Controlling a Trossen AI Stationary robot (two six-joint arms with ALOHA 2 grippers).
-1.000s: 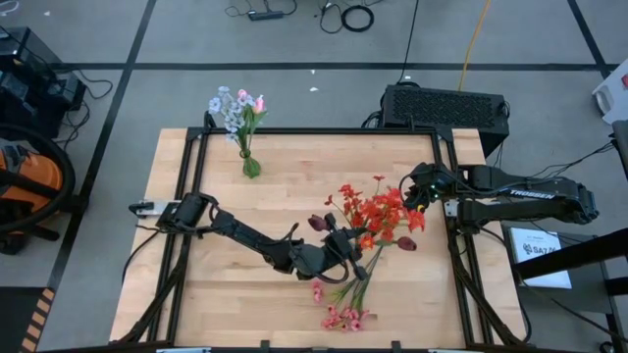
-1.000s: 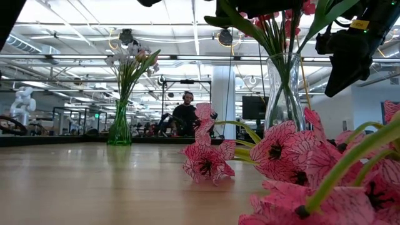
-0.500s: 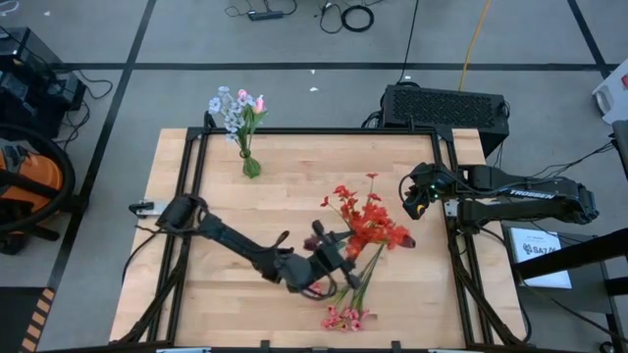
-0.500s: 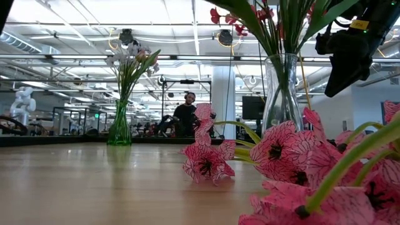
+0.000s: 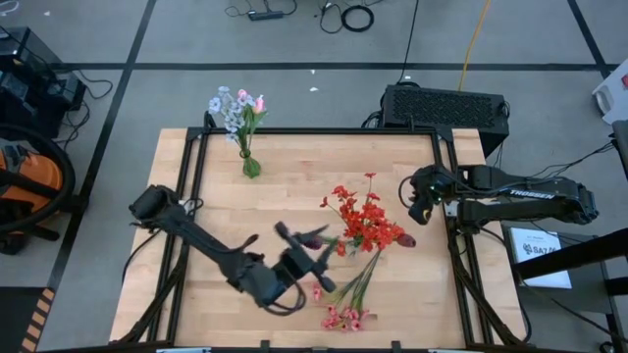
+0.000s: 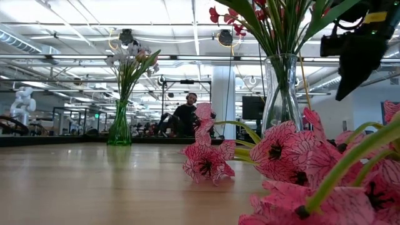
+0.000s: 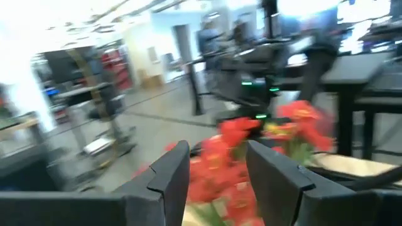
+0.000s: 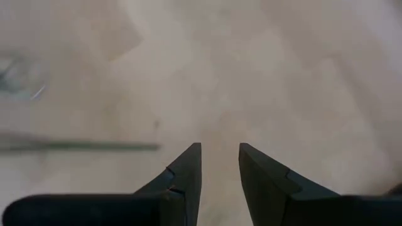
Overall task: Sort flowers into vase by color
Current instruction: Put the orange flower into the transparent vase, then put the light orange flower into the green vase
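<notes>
A clear vase holds the red flowers, with a dark maroon bloom at the bunch's right side. A green vase by the far edge holds pale blue-white flowers. Pink flowers lie flat on the table near its near edge. My left gripper is open to the left of the red bunch and apart from it; in its wrist view the red blooms show beyond its fingers. My right gripper hovers open to the right of the red bunch.
A black metal frame borders the wooden table. Bare wood lies between the green vase and the red bunch. A black box sits past the far right corner. A person sits far behind the table.
My left gripper has drawn back from the red flowers upward and to the left, and it has left the top of the low view. The red bunch has shifted a little to the left and stands taller in the clear vase. My right gripper has barely moved.
</notes>
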